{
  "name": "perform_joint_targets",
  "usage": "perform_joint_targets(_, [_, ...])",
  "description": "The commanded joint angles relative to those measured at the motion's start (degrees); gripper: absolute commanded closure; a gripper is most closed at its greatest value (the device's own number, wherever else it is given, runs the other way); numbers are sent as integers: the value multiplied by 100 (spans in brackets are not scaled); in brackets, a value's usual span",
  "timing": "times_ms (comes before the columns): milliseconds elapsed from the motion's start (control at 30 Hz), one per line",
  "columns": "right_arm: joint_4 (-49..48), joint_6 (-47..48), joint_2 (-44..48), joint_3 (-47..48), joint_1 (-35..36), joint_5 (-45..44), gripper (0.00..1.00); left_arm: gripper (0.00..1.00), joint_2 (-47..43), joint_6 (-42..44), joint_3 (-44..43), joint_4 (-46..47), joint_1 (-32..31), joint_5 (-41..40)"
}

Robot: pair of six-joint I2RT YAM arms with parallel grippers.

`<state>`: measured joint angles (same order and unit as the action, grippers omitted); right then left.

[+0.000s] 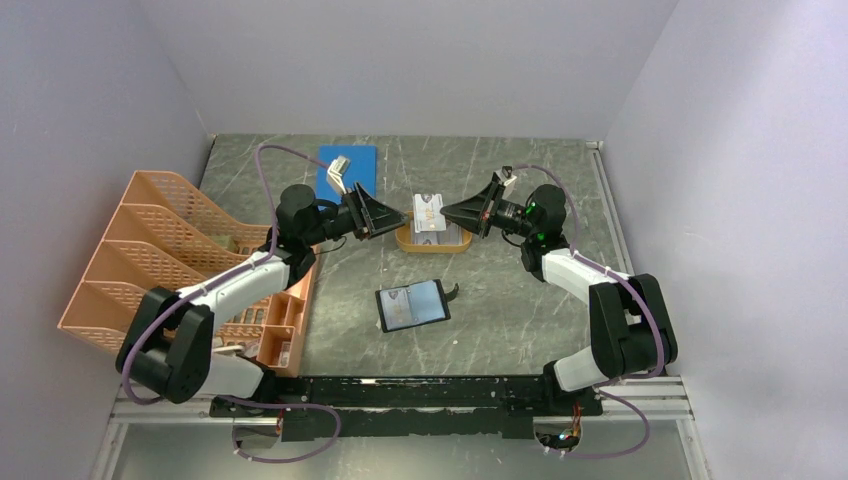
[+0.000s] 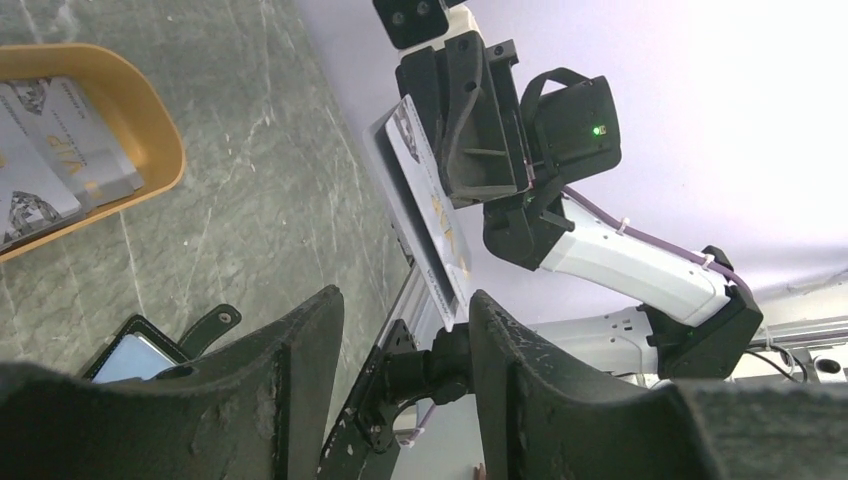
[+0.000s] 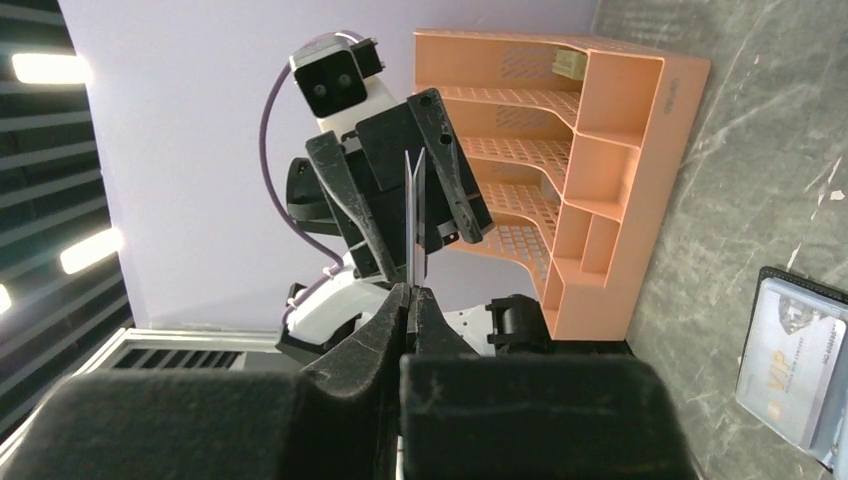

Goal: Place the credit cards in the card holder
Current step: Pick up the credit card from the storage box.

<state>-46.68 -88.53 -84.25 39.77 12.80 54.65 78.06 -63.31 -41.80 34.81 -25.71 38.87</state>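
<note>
My right gripper (image 1: 447,212) is shut on two pale credit cards (image 1: 428,211) and holds them on edge in the air above the orange oval tray (image 1: 436,244). In the right wrist view the cards show edge-on above my shut fingertips (image 3: 410,290). My left gripper (image 1: 393,216) faces them, open and empty; in the left wrist view the cards' free ends reach the mouth of its open jaws (image 2: 405,300) without being gripped. More cards (image 2: 45,150) lie in the tray. The black card holder (image 1: 412,305) lies open on the table with a card in it.
An orange mesh file rack (image 1: 170,255) stands along the left side and also shows in the right wrist view (image 3: 570,200). A blue flat sheet (image 1: 362,163) lies at the back. The card holder's snap tab (image 2: 215,322) sticks out to the right.
</note>
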Motion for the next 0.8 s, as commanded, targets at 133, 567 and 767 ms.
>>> perform_joint_targets(133, [-329, -126, 162, 31, -47, 87, 100, 50, 245, -85, -116, 441, 14, 262])
perform_joint_targets(567, [-360, -146, 181, -4, -25, 98, 100, 51, 380, -146, -276, 604, -118, 263])
perform_joint_targets(767, [-348, -134, 206, 21, -6, 107, 100, 53, 424, -81, -311, 510, -152, 252])
